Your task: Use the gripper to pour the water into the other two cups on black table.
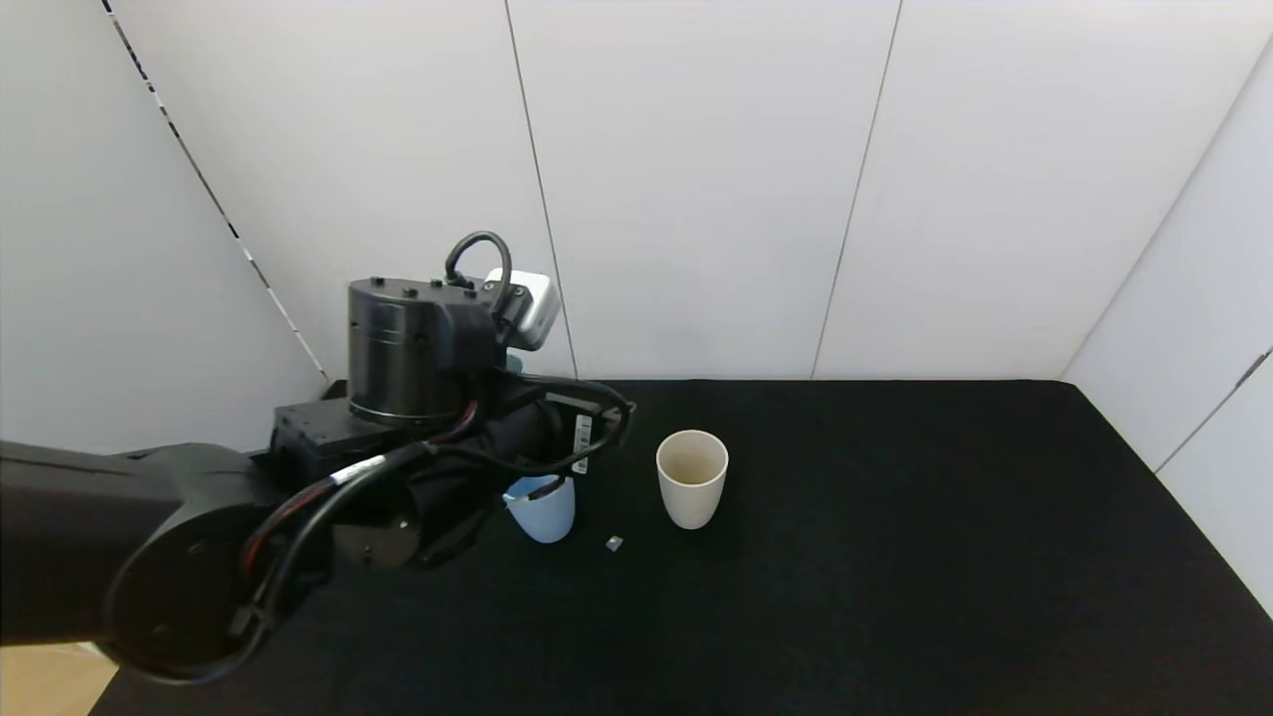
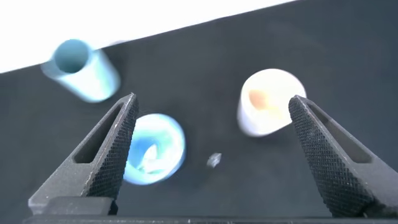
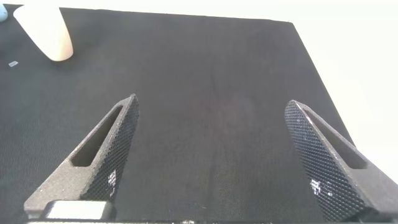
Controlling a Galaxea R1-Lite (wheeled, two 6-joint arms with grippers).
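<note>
Head view: left gripper (image 1: 502, 497) hangs over the black table (image 1: 895, 557), arm body hiding the top of the light blue cup (image 1: 545, 512) under it. Cream cup (image 1: 691, 477) stands upright just to its right, apart, nothing held in it that I can make out. Small grey scrap (image 1: 614, 543) lies between the two, nearer the front.

Left wrist view: jaws spread wide, pinching nothing. Blue cup (image 2: 152, 149) sits below by one finger (image 2: 112, 149), cream cup (image 2: 267, 102) by the other, and the teal cup (image 2: 79, 68) stands farther off near the table's edge. Blue cup shows a glint inside, could be water, can't confirm.

Right gripper (image 3: 208, 158) parked well above bare table, jaws spread, empty, cream cup (image 3: 45, 32) well off.

Handling call: thin plastic tumblers, light, smooth, tapered, so they will slip upward out of a loose pinch and flex under a hard one. Take hold mid-wall, below the rim, moderate squeeze, keep upright until over the target.
</note>
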